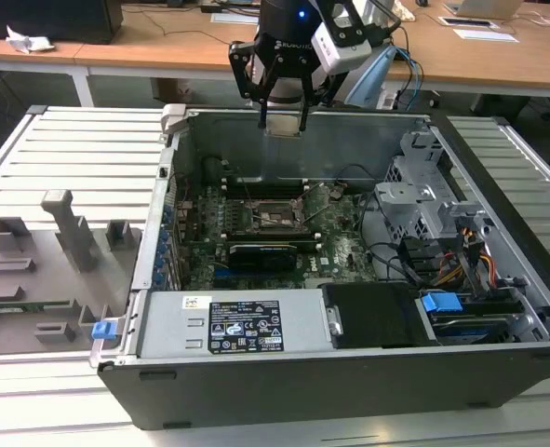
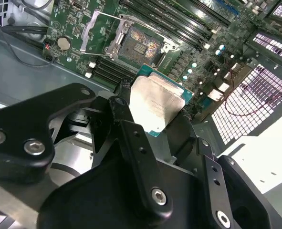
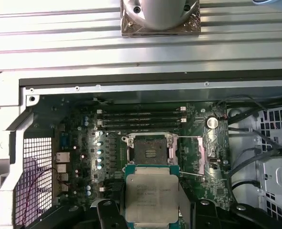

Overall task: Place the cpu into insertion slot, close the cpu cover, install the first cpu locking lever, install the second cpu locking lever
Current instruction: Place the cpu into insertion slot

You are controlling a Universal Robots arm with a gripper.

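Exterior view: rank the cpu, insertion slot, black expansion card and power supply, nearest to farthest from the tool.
1. cpu, gripped in the tool.
2. insertion slot, below the tool.
3. black expansion card, just beyond the slot.
4. power supply, nearest the camera.

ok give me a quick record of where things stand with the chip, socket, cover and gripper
gripper: shut on the chip, up above the open computer case
chip: held in the air, metal top facing both wrist views, not in the socket
socket: empty, contact field exposed
cover: swung open, lying beside the socket
task state: chip not yet placed
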